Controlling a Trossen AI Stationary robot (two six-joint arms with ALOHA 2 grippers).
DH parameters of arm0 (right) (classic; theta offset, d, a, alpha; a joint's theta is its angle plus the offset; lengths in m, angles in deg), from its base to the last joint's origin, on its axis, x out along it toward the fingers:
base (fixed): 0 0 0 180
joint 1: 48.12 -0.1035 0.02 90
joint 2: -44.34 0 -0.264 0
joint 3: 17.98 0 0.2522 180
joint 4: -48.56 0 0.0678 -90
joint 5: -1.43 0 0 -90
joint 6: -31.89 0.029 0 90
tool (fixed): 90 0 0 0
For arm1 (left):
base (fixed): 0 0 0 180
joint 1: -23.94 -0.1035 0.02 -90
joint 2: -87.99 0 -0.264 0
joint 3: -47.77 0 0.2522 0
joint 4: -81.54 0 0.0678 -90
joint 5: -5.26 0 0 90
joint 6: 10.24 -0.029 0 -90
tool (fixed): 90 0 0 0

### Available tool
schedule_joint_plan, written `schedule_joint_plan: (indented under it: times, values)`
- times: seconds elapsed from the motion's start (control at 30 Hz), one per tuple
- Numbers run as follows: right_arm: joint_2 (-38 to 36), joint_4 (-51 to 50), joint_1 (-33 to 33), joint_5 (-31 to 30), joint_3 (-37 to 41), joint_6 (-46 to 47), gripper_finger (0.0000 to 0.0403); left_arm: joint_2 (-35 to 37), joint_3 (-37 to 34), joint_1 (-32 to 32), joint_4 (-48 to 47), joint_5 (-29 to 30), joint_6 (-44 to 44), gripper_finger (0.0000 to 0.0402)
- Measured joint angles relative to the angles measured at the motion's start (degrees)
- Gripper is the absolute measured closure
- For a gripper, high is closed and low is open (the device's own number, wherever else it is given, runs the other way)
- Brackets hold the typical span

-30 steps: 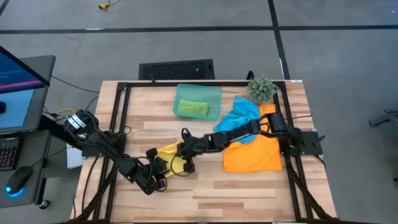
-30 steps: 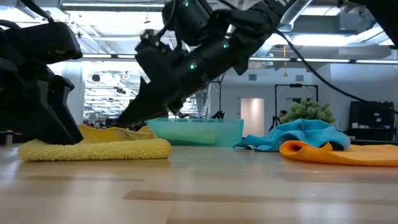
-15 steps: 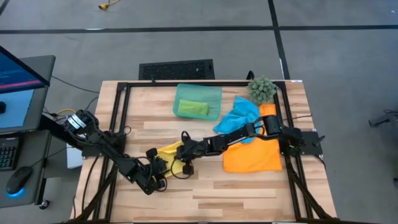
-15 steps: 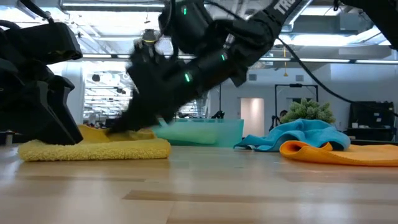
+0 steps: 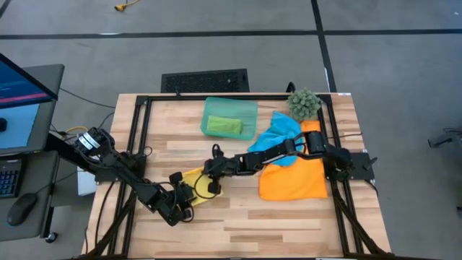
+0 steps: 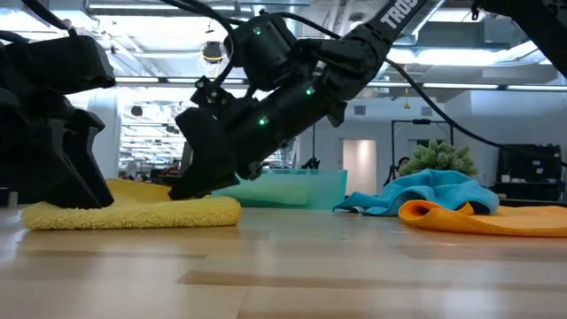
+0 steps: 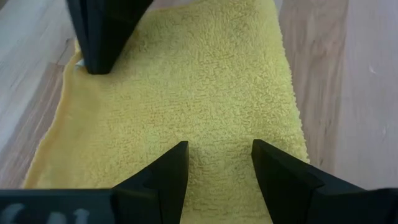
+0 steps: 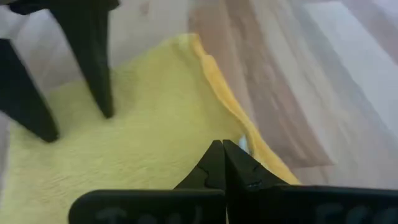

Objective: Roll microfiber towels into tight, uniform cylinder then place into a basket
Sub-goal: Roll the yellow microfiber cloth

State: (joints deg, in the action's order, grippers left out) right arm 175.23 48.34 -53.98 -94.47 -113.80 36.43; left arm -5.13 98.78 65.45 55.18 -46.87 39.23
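- Over the last second our right gripper (image 5: 208, 175) has pulled back across the yellow towel (image 5: 195, 182), from its near edge toward the far edge on the basket side, and has dropped lower; our left gripper (image 5: 183, 193) has not moved.
- We judge this as re-setting for a roll of the yellow towel: it lies flat and folded on the table (image 5: 289, 217), with no cylinder formed yet.
- Our right arm reaches in a long, low diagonal from the table's right side, passing over the sky blue towel (image 5: 280, 133), wrist tilted steeply down. Its fingers are pressed together, tips at the towel's raised edge; we cannot tell whether any cloth is caught between them.
- Our left arm comes in from the left, bent down onto the towel's near end. Its fingers (image 7: 166, 177) stand spread apart, tips resting on the yellow pile, pinning it rather than pinching it.
- The bright green towel (image 5: 224, 125) already lies in the basket (image 5: 245, 108) at the far middle of the table.
- The orange towel (image 5: 294, 180) lies spread on the right, partly under the blue one; both remain unrolled.
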Motion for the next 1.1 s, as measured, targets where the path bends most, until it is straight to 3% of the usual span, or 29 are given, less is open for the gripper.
schedule_joint_plan:
  times: [0.33, 0.63, 0.9, 1.1]
  values:
    - [0.0, -4.6, 0.9, -9.9, 0.0, 3.4, 0.0393, 0.0, 0.0, 0.0, 0.0, -2.2, -0.3, 0.0230]
    - [-2.0, -5.0, 0.6, -9.3, -0.1, 2.5, 0.0384, 0.0, 0.0, 0.5, -0.4, -2.0, -2.3, 0.0230]
    - [-7.2, -11.6, -1.0, -9.2, -0.1, -2.0, 0.0383, 0.0, 1.9, 2.2, -1.3, 0.2, -4.8, 0.0230]
    - [-12.1, -23.7, -3.4, -11.0, 0.0, -4.4, 0.0383, 0.0, 7.7, 4.7, -10.2, 1.9, -5.2, 0.0230]
